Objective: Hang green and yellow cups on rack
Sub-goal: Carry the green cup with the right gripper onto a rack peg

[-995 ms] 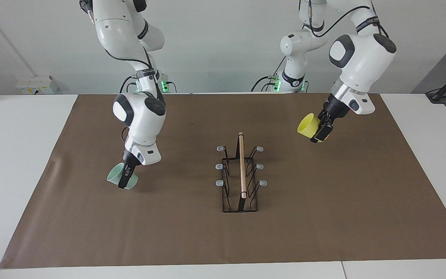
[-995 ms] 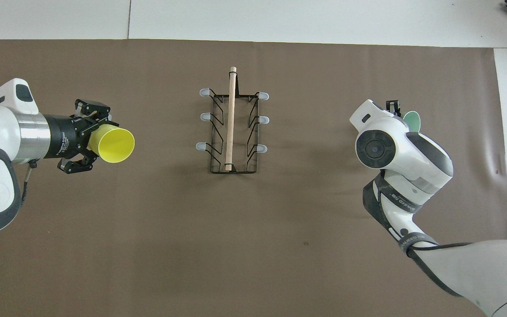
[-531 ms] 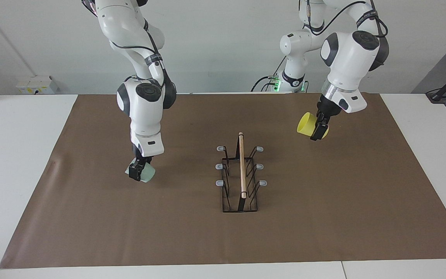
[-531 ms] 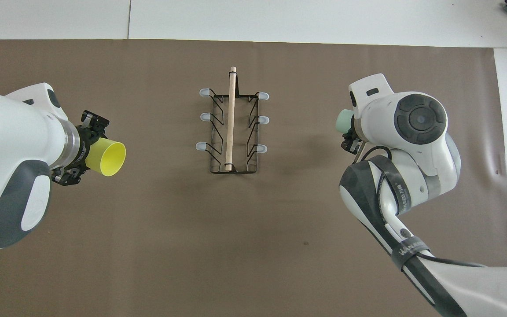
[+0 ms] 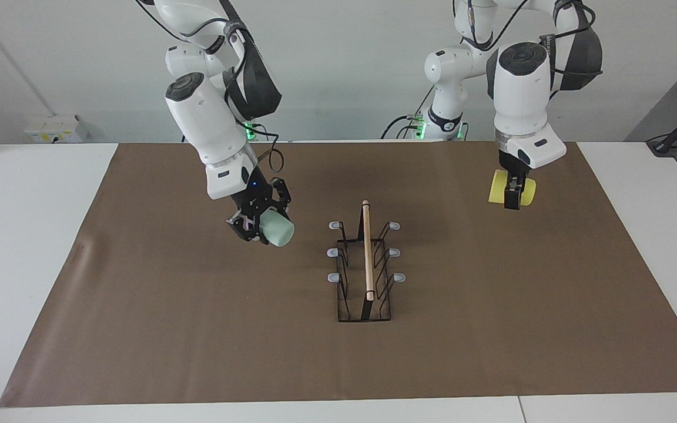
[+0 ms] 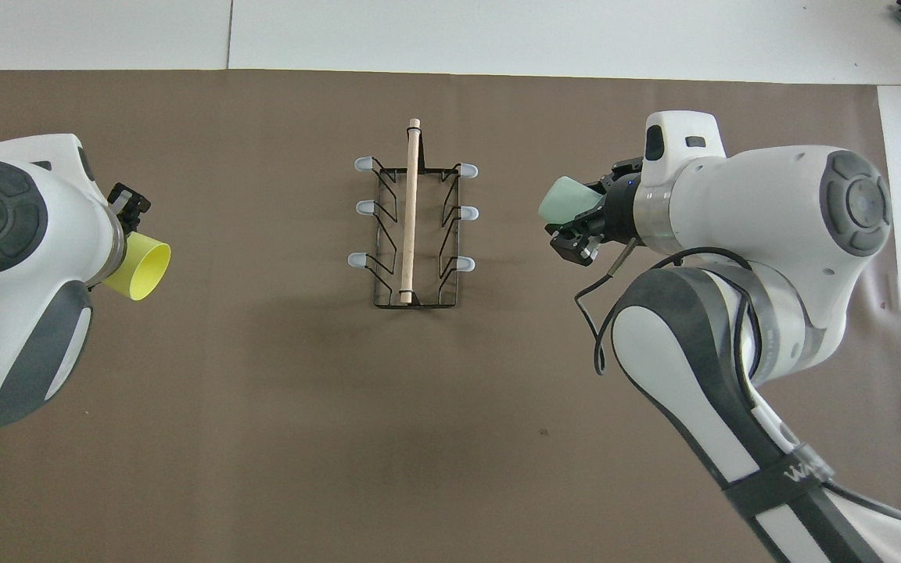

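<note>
1. Now I see the right gripper [image 5: 263, 226] clamped on the green cup [image 5: 278, 229], left of centre in the facing view, raised over the mat [image 5: 197, 329] beside the rack [image 5: 365, 264].
2. My left gripper [image 5: 513, 197] is clamped on the yellow cup [image 5: 498, 187], upper right of that view, hanging over the mat.
3. I count the rack's prongs bare; it stands mid-frame.
</note>
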{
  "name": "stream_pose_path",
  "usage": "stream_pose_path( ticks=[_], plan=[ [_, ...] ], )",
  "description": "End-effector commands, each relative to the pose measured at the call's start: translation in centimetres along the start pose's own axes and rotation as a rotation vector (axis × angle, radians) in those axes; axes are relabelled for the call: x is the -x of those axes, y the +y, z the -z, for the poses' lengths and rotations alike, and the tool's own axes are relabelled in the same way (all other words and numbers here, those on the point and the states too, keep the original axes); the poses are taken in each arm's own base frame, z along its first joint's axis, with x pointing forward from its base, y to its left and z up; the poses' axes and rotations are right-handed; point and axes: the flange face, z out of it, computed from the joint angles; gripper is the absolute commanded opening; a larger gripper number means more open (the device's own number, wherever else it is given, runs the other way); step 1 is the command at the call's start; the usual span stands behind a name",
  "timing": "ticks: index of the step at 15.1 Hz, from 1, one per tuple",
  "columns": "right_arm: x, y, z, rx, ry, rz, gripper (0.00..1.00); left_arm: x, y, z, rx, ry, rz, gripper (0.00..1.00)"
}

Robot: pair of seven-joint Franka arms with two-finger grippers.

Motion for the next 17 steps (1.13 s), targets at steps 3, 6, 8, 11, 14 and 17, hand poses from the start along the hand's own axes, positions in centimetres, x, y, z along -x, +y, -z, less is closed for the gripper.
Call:
stream_pose_path(
  ticks=[3, 6, 8, 11, 14, 17],
  plan=[
    [-0.7, -0.3, 1.4, -0.102, 0.233, -0.027, 0.0, -1.7, -0.1, 0.6, -0.03, 0.082, 0.005, 0.0],
    [-0.1, -0.8, 1.7, -0.17, 0.339, -0.041, 0.0, -2.4, -0.3, 0.6, -0.05, 0.157, -0.016, 0.0],
    [0.3, -0.8, 1.6, -0.191, 0.4, -0.009, 0.0, -2.4, -0.4, 0.6, -0.059, 0.186, -0.022, 0.0],
    [1.6, -1.6, 1.5, -0.213, 0.521, -0.057, 0.0, -2.5, -0.5, 0.5, -0.071, 0.203, -0.02, 0.0],
    [2.6, -4.0, -0.1, -0.206, 0.583, -0.114, 0.0, -2.6, -0.5, 0.5, -0.071, 0.211, -0.007, 0.0],
    [2.5, -8.5, -2.9, -0.144, 0.621, -0.194, 0.0, -3.0, -0.6, 0.7, -0.083, 0.253, -0.018, 0.0]
  ],
)
